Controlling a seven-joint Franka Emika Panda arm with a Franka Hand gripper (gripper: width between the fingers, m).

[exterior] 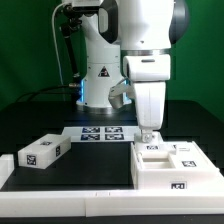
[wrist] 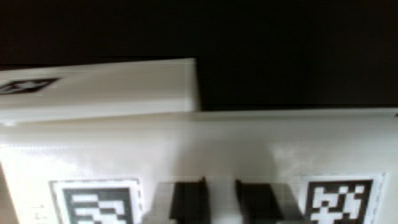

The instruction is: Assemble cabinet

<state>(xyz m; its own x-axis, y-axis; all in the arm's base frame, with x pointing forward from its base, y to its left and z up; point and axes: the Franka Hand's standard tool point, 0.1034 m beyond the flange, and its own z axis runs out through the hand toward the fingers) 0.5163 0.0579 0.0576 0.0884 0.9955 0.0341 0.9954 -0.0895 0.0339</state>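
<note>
White tagged blocky cabinet (exterior: pixel 155 175), exterior view's right

Cabinet (exterior: pixel 170 168): plain white, small square black-and-white tags on faces. Loose panel (exterior: pixel 42 152): white, same tag pattern. Marker board (exterior: pixel 100 132): white, two rows of black tags. Worktop (exterior: pixel 80 172): black. Arm (exterior: pixel 145 40): white, dark grey joint. Pedestal (exterior: pixel 95 60): white, black-edged triangle sticker, blue glow at foot. Backdrop (exterior: pixel 25 50): green.

table (exterior: pixel 90 162) black | on it: cabinet (exterior: pixel 168 172) | tagged panel (exterior: pixel 42 152) | marker board (exterior: pixel 100 133)

Green backdrop (exterior: pixel 25 40) – black tabletop (exterior: pixel 95 165), evenly lit.
</note>
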